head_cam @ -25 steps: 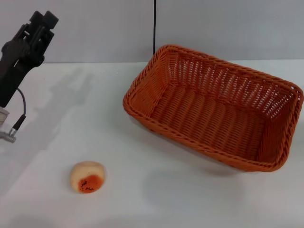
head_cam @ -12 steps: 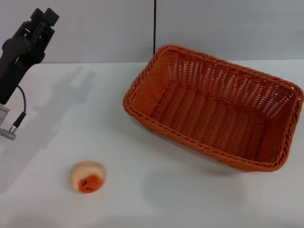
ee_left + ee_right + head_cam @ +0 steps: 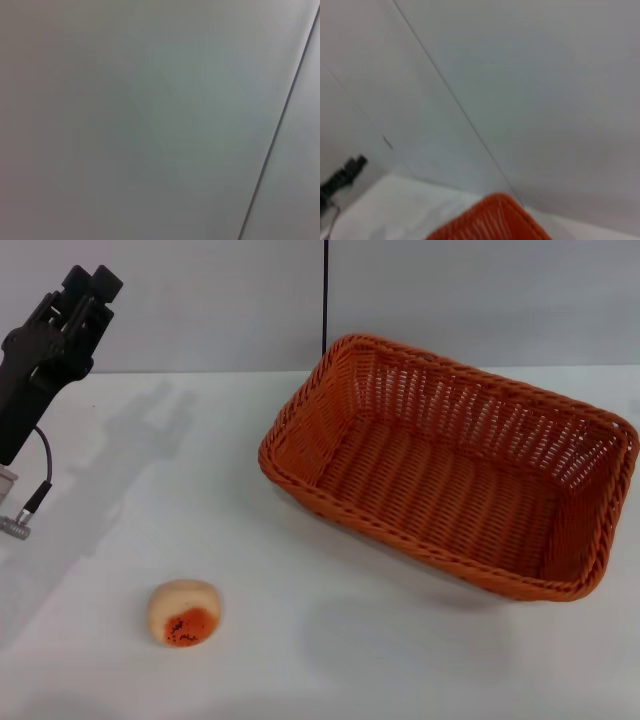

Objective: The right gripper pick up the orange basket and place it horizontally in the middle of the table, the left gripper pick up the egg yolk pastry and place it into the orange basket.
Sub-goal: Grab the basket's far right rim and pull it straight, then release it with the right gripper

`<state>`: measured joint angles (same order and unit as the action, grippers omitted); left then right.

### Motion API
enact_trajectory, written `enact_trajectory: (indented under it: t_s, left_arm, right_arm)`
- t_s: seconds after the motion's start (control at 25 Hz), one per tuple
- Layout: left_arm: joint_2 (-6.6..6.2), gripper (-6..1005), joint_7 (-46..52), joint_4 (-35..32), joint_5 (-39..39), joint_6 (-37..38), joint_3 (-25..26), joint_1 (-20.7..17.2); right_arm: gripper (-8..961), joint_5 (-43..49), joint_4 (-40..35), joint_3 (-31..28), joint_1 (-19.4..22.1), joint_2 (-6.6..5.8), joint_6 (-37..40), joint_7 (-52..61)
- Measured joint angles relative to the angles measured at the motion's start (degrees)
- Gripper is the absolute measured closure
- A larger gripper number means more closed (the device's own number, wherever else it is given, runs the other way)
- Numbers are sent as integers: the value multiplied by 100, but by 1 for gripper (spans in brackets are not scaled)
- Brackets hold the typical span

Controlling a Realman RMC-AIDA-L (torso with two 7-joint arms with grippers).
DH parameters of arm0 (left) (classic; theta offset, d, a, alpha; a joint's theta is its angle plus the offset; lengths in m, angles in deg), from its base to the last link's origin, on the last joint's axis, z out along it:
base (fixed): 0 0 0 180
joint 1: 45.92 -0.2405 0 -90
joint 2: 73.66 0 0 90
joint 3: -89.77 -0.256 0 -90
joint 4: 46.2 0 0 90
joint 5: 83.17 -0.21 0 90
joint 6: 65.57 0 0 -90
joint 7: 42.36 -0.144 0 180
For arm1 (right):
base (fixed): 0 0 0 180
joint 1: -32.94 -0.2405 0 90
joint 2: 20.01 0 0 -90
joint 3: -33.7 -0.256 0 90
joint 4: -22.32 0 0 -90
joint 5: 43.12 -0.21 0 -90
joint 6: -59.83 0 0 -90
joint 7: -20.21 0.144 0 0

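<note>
The orange basket [image 3: 450, 475] lies on the table [image 3: 150, 480] at centre-right, skewed, with its far corner toward the back wall; it holds nothing. One corner of the orange basket [image 3: 490, 220] shows in the right wrist view. The egg yolk pastry [image 3: 184, 612] rests near the front left, red patch facing front. My left gripper [image 3: 90, 282] is raised at the far left, well behind and above the pastry, open and holding nothing. The left gripper [image 3: 356, 162] also shows small and far off in the right wrist view. My right gripper is out of view.
A cable with a metal plug [image 3: 18, 524] dangles from the left arm. A grey wall with a dark vertical seam [image 3: 325, 290] stands behind the table. The left wrist view shows only that wall.
The left arm swayed slightly, up then back down, its cable plug swinging with it. Basket and pastry have not moved.
</note>
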<state>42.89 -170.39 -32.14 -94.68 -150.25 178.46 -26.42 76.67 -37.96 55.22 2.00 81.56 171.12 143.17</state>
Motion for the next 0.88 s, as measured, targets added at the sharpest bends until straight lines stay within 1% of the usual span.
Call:
enact_trajectory:
  t_s: [0.04, 0.08, 0.2, 0.24, 0.28, 0.4, 0.44, 0.48, 0.6, 0.64, 0.68, 0.72, 0.8, 0.84, 0.88]
  left_arm:
    - [-11, 566, -20, 0, 0, 2, 9, 2]
    - [-11, 566, -24, 0, 0, 3, 13, 1]
    - [-11, 567, -32, 0, 0, 5, 16, 2]
    - [-11, 567, -36, 0, -1, 5, 26, -8]
    - [-11, 567, -36, 0, -1, 5, 26, -8]
    - [-10, 567, -36, 0, 0, 5, 32, -29]
    - [-10, 567, -37, 0, -1, 5, 34, -45]
    - [-10, 567, -37, 0, -1, 3, 31, -53]
    - [-10, 567, -38, 0, -1, -23, 5, -87]
    - [-10, 566, -38, 0, -1, -29, 4, -96]
    - [-10, 566, -38, 0, -1, -29, 4, -96]
    - [-10, 566, -38, 0, -1, -35, 4, -114]
    - [-10, 566, -36, 0, 0, -47, 0, -132]
    - [-10, 566, -31, 1, -1, -52, -1, -139]
    - [-10, 566, -31, 1, -1, -52, -1, -139]
  right_arm:
    - [283, 521, -32, 6, -333, -106, 129, 110]
    - [284, 521, -32, 6, -333, -106, 129, 110]
    - [286, 1323, -42, 14, -800, -218, 274, 149]
    - [286, 1723, -46, 32, -1064, -264, 310, 163]
    - [287, 1723, -46, 32, -1064, -264, 310, 163]
    - [289, 2089, -49, 209, -1323, -301, 214, 254]
    - [289, 2256, -49, 508, -1417, -306, 65, 352]
    - [290, 2256, -49, 508, -1417, -306, 65, 352]
    - [291, 2467, -36, 1056, -1469, -280, -254, 505]
    - [292, 2524, -4, 1376, -1475, -231, -448, 582]
    - [293, 2524, -4, 1376, -1475, -231, -448, 582]
    - [293, 2546, 12, 1485, -1472, -198, -550, 604]
    - [294, 2609, 25, 1573, -1459, -112, -711, 614]
    - [295, 2666, 37, 1588, -1443, -27, -839, 611]
    - [296, 2666, 37, 1588, -1443, -27, -839, 611]
